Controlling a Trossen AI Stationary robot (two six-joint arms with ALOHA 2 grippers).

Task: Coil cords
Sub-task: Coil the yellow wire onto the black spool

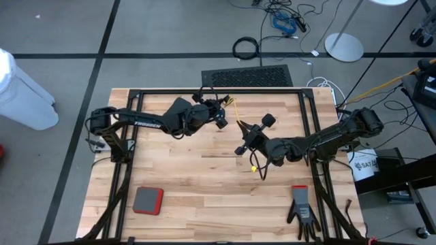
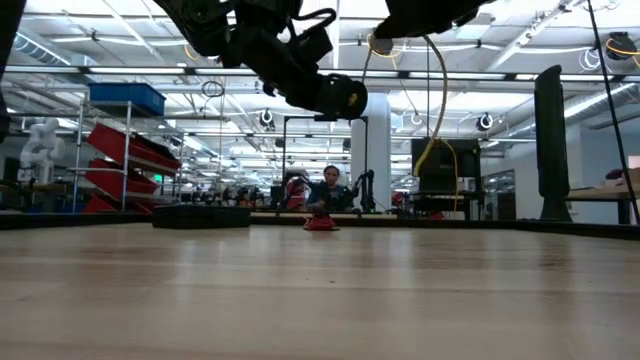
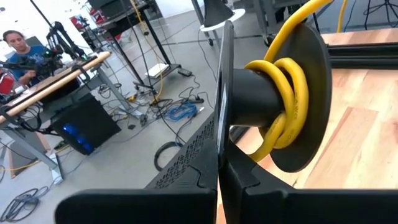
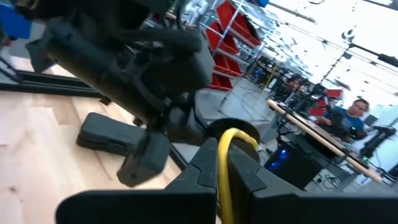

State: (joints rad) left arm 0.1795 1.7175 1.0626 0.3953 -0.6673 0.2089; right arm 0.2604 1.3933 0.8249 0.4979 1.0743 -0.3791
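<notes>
The lower middle of the high view was filled by the wooden table [image 1: 204, 170], above whose far half both arms were raised. The left arm [image 1: 146, 122] was stretched in from the left edge and the right arm [image 1: 327, 139] from the right edge, so that their ends were brought near each other over the table's far middle. A black glove [image 1: 302, 212] was seen lying well in front of and below the right gripper, near the table's front edge, and a red and grey pad [image 1: 148, 200] lay well apart from the left gripper, toward the front left corner. The left gripper [image 1: 219, 117] was seen clamped on the black reel [image 3: 273, 106]; in the left wrist view its fingers [image 3: 217, 149] were pressed flat together on the rim of one of the reel's flanges, and a few turns of the yellow cord [image 3: 287, 99] were wound round the reel's hub just beyond them. The right gripper [image 1: 243, 145] was held just beside the left one and was closed on the same yellow cord, which in the right wrist view was seen rising out from between its shut fingers [image 4: 239, 168] and arching over toward the left gripper's body. From the right gripper a short yellow tail [image 1: 254, 165] was seen hanging down toward the table.
</notes>
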